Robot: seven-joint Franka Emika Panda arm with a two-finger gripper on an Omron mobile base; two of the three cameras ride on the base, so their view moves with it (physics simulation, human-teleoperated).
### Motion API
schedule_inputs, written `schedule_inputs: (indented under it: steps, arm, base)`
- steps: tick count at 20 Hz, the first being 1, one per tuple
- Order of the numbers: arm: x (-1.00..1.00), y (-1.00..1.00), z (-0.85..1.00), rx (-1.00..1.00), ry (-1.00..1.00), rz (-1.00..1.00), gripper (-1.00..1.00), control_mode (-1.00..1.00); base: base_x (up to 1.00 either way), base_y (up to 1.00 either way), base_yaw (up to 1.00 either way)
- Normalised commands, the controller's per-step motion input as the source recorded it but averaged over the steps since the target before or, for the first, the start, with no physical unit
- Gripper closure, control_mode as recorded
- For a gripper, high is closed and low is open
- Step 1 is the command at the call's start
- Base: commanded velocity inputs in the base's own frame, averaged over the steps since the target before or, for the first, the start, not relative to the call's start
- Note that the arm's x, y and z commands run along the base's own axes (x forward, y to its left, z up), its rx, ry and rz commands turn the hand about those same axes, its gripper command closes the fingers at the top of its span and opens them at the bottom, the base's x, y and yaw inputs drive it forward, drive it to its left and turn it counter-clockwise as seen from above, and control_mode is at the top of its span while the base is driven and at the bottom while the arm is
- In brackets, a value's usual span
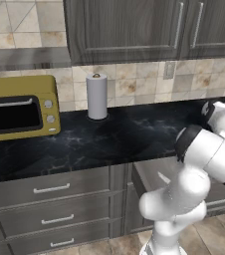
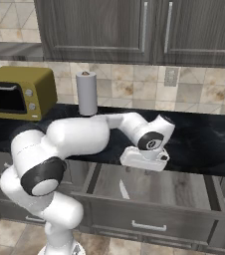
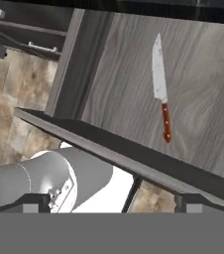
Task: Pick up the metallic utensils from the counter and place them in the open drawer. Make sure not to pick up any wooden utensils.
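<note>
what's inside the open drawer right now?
One knife, silver blade with a reddish handle, lies flat on the open drawer floor. The end effector hangs open above it, holding nothing. The arm covers part of the drawer in the base views.

my black counter [image 2: 204, 142] with a yellow microwave [image 1: 21, 107] and paper towel roll [image 1: 96, 96], open drawer [image 3: 208, 99] below holding one knife [image 3: 160, 84]

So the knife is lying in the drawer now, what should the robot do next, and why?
Probably lift the pincer up and away from the open drawer. The knife lies flat on the drawer's floor, free of the open pincer, so this piece looks delivered. Next it could search the counter for more metal utensils.
</note>
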Motion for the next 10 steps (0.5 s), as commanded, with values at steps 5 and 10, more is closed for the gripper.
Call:
schedule_inputs:
  steps: [5, 10]
  arm:
    - [-0.72, 0.93, 0.55, -0.08, 0.05, -0.18, -1.0, -1.0]
    - [-0.75, 0.7, 0.53, -0.13, 0.03, -0.13, -1.0, -1.0]
  base:
    - [0.0, 0.0, 0.0]
    - [0.0, 0.0, 0.0]
